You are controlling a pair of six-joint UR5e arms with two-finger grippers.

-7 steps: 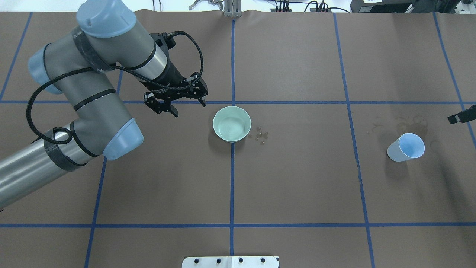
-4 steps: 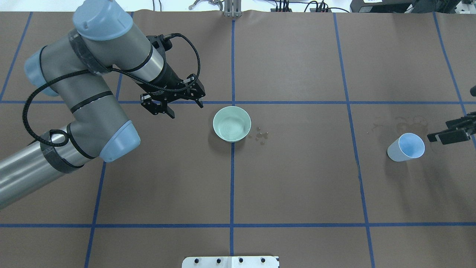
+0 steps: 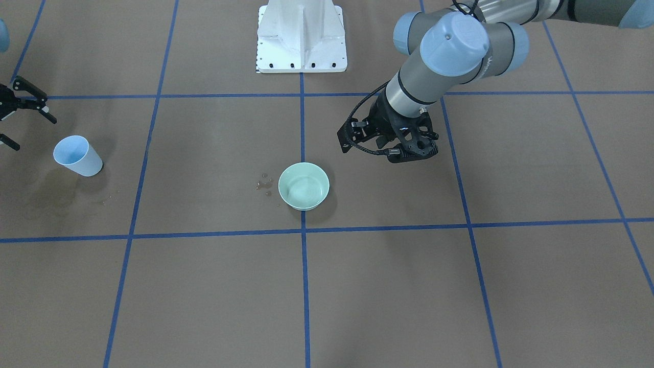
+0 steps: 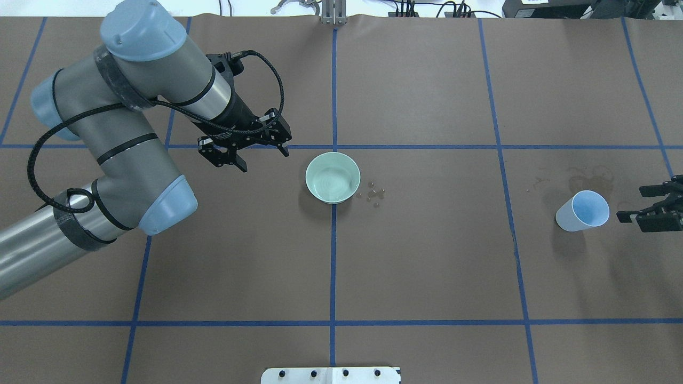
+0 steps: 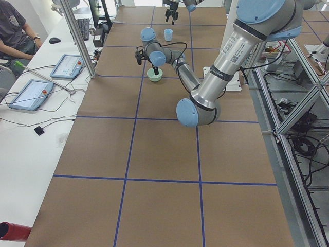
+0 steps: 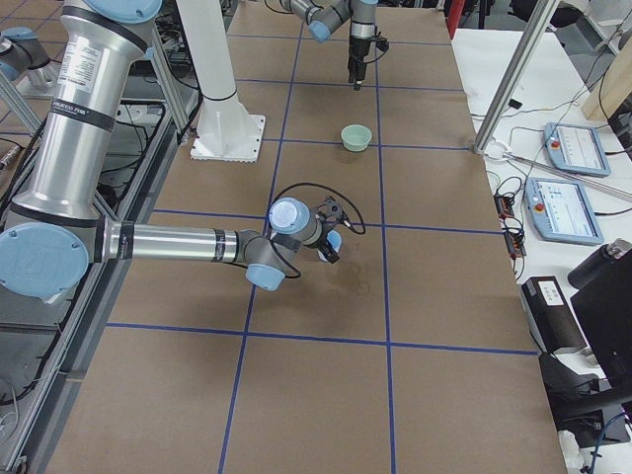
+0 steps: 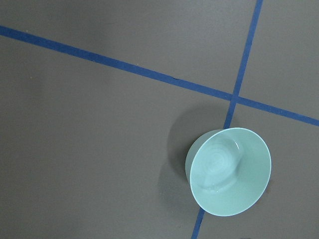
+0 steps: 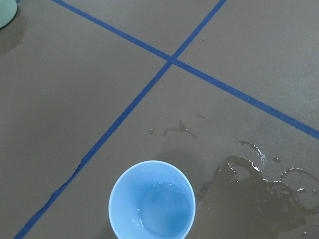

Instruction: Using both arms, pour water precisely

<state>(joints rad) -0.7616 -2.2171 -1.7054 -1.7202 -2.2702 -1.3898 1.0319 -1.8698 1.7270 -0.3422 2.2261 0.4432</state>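
A matte brown table (image 4: 427,256) is wearing a grid of bright blue tape lines (image 4: 332,266). A pale mint-green bowl (image 4: 332,177) is sitting on it, and a light blue cup (image 4: 583,210) is showing deeper blue inside. The left arm (image 4: 133,144) and right arm (image 6: 178,242) are gleaming silver-grey with light blue joint caps (the cable (image 4: 282,90) is looking black). Wet stains (image 8: 259,179) are darkening the brown. The base (image 3: 301,36) is showing white.
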